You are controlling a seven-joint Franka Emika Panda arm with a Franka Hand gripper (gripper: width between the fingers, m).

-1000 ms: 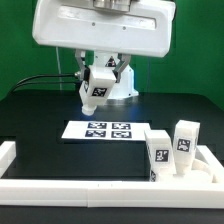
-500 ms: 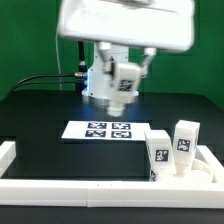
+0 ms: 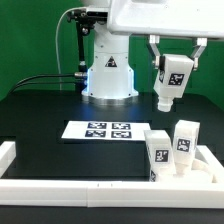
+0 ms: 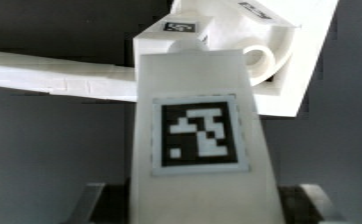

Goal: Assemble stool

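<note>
The hand [image 3: 171,88] grips one stool leg [image 3: 171,82] aloft, two further legs [image 3: 170,148] standing in the seat below it; the carry step appears in hand, and the next move likely calls for that seat, visible at the right.

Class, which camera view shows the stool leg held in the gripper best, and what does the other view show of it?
The exterior view: the held leg appears whole, lifted off the table in the gripper. The wrist view shows the leg close up, filling the frame; its tag is clear.
</note>
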